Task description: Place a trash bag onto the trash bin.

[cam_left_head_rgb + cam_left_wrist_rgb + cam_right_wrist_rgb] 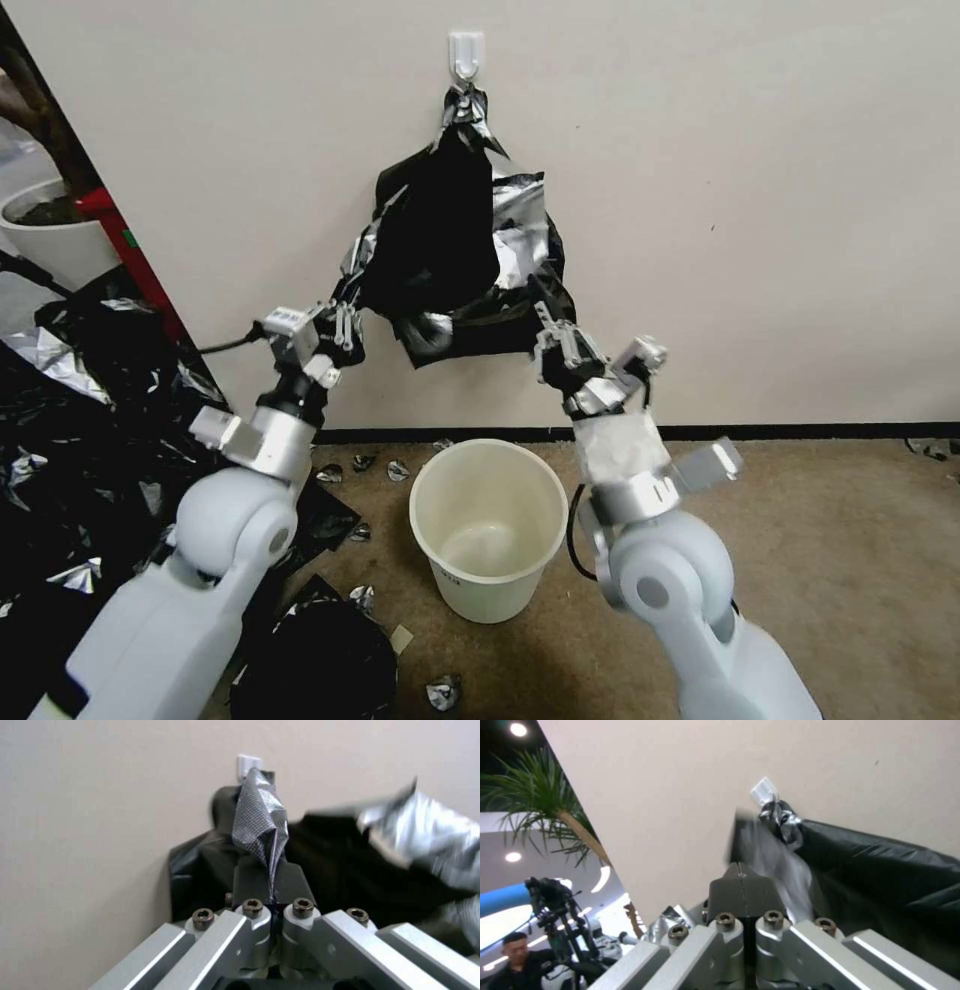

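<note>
A thin glossy black trash bag (470, 335) is stretched between my two grippers, against the wall. It hangs in front of a black bundle (440, 230) whose twisted silvery neck is on a white wall hook (466, 50). My left gripper (345, 328) is shut on the bag's left edge; in the left wrist view a silvery fold of film (257, 821) rises from the closed left gripper (270, 870). My right gripper (555, 340) pinches the right edge, and its right wrist view shows the right gripper (742, 873) shut with film (780, 858) beside it. The cream-white trash bin (500, 590) stands open on the carpet directly below.
A heap of black and silvery film (90, 420) covers the floor at the left, under a white pot with soil (50, 235). Another black bag (320, 660) lies by my left arm. Small film scraps (395, 470) dot the carpet around the bin. Bare carpet lies to the right.
</note>
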